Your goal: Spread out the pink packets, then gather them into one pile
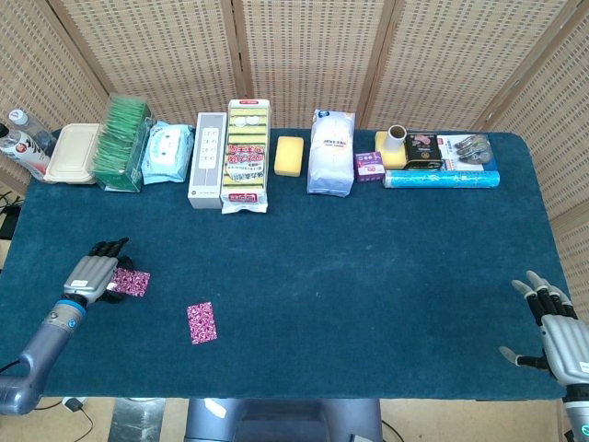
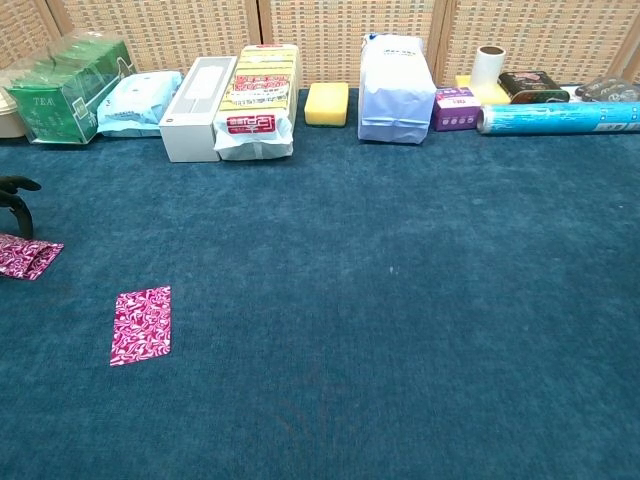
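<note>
Two pink patterned packets lie on the blue cloth at the front left. One packet lies flat by itself. The other packet lies further left, right beside my left hand. That hand's dark fingers are stretched out close together above the cloth, and one fingertip reaches down to the packet's near end. No grip on it shows. My right hand hovers at the front right corner, fingers spread, holding nothing.
Along the back edge stands a row of goods: a green tea box, wipes, a white box, a sponge pack, a yellow sponge, a white bag, and a blue roll.
</note>
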Controlling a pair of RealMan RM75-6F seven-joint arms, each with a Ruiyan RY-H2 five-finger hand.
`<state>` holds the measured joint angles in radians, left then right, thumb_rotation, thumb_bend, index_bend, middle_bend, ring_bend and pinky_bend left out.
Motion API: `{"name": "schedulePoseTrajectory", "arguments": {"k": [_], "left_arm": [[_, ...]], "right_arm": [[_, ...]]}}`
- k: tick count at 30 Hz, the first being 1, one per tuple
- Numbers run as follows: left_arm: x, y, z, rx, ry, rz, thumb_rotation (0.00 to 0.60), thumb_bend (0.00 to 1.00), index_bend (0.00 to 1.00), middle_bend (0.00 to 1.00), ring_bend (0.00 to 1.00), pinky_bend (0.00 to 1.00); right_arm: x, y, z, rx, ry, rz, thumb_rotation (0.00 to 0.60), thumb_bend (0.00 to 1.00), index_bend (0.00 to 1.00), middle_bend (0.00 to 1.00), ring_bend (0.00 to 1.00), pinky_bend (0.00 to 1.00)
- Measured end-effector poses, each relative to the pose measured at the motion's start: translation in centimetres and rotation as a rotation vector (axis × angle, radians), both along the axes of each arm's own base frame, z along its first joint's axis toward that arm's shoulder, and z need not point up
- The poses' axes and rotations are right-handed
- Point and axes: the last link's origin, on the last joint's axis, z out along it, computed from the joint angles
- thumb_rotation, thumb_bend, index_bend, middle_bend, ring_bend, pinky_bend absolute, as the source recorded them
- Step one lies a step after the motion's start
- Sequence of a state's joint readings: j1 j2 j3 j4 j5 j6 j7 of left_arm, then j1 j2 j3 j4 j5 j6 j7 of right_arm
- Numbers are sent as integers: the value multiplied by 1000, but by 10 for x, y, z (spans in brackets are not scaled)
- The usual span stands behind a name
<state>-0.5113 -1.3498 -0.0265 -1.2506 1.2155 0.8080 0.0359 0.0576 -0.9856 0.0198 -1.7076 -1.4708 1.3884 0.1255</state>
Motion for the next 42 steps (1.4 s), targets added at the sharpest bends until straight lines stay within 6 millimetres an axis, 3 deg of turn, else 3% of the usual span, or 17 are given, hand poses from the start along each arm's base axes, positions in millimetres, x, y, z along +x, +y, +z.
{"name": "schedulePoseTrajectory", "arguments": {"k": [42], "left_arm": [[12,2,-3,0,81,-53,600,214,345,0,0,0]], "right_arm": [[-1,1,5,-9,-10,0,600,0,95,0,0,0]]}}
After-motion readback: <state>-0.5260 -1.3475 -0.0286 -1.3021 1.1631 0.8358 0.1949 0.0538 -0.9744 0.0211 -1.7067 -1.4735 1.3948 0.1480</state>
